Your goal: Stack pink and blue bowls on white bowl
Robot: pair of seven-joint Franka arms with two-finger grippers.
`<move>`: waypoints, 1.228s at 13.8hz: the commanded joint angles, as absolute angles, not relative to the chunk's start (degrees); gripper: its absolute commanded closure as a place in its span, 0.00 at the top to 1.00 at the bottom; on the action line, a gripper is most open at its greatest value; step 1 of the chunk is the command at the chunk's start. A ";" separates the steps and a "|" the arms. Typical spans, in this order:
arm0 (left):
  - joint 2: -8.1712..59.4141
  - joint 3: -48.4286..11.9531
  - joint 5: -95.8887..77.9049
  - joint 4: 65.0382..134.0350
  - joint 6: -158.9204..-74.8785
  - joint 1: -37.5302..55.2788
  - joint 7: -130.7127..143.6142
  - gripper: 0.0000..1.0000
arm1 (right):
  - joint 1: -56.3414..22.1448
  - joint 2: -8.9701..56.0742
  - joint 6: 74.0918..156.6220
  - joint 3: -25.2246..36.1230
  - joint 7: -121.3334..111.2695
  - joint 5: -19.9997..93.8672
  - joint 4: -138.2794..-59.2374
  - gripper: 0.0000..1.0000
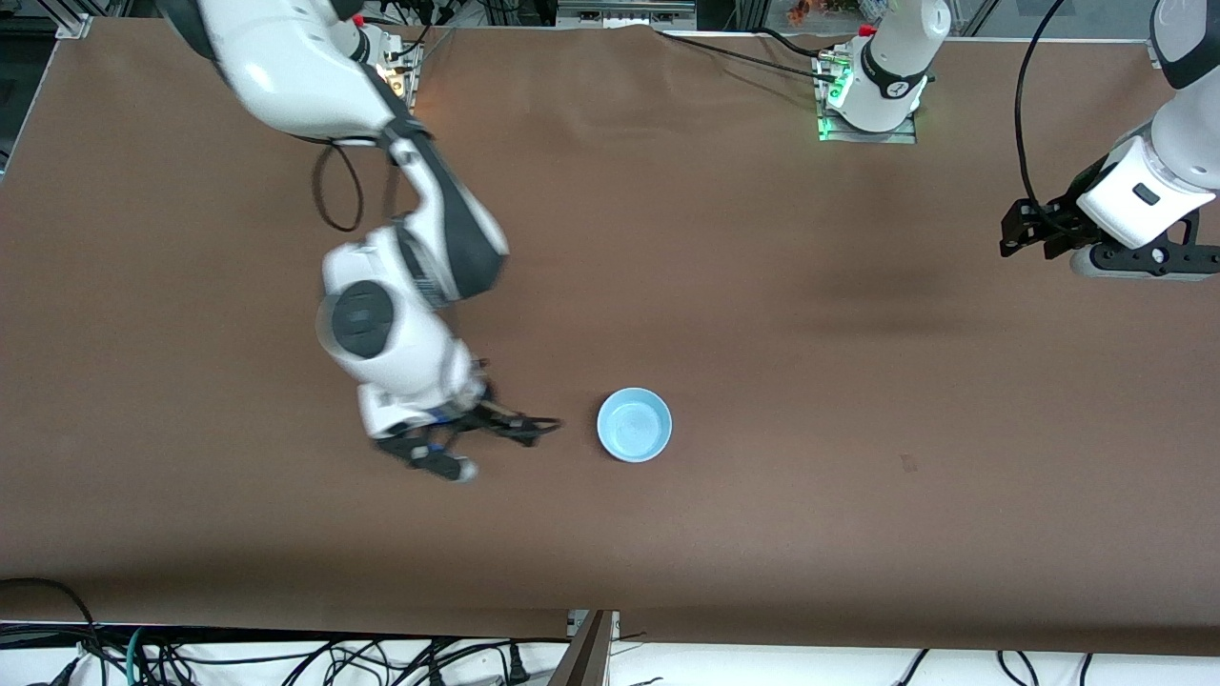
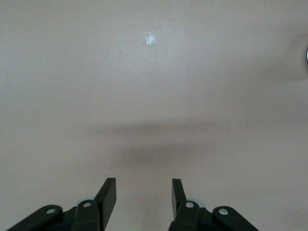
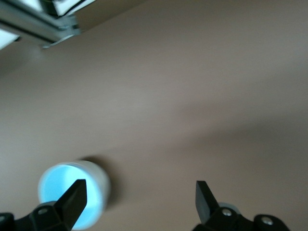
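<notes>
- I saw only the blue bowl (image 1: 634, 424) on the table (image 1: 810, 314); the stack under it was hard to make out.
- My right gripper (image 1: 500, 440) hung released at the bowl's nine o'clock.
- My left gripper (image 1: 1025, 229) waited released toward its own end.

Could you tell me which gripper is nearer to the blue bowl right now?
Right. The right gripper is open just beside the blue bowl, toward the right arm's end; the left gripper waits open at the left arm's end.

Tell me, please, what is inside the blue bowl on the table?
Nothing shows inside the blue bowl: its inner floor is bare. Whether other bowls sit under it cannot be seen from above. The right tool is open beside it.
</notes>
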State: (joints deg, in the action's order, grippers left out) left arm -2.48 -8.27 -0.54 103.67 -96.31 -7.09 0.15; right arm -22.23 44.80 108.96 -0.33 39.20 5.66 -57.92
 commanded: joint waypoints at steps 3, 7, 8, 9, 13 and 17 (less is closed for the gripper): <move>-5.01 -8.53 0.70 106.35 -98.09 -7.65 -1.32 0.75 | -13.54 25.45 93.70 0.70 22.07 5.98 -69.91 1.00; -5.19 -8.53 0.70 106.96 -98.52 -7.65 -1.41 0.87 | -13.36 2.51 96.49 3.78 17.93 5.10 -95.31 1.00; -5.19 -8.53 0.70 106.96 -98.53 -7.65 -1.41 0.95 | -13.27 -0.24 97.11 4.30 17.23 4.75 -98.58 1.00; -5.19 -8.53 0.70 106.96 -98.61 -7.65 -1.41 1.00 | -13.27 -0.79 97.03 5.26 14.70 4.31 -99.05 1.00; -5.19 -8.53 0.70 107.22 -99.23 -7.65 -1.41 1.00 | -13.36 0.08 96.77 7.47 7.84 2.82 -97.74 1.00; -5.19 -8.53 0.70 107.40 -99.32 -7.65 -1.41 1.00 | -13.27 1.49 96.59 7.47 5.37 1.93 -95.27 1.00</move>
State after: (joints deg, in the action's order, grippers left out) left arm -3.54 -8.27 -0.54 105.71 -98.30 -7.24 -0.25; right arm -12.90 1.03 96.69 7.32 7.31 2.75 -96.76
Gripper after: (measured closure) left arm 0.000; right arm 0.000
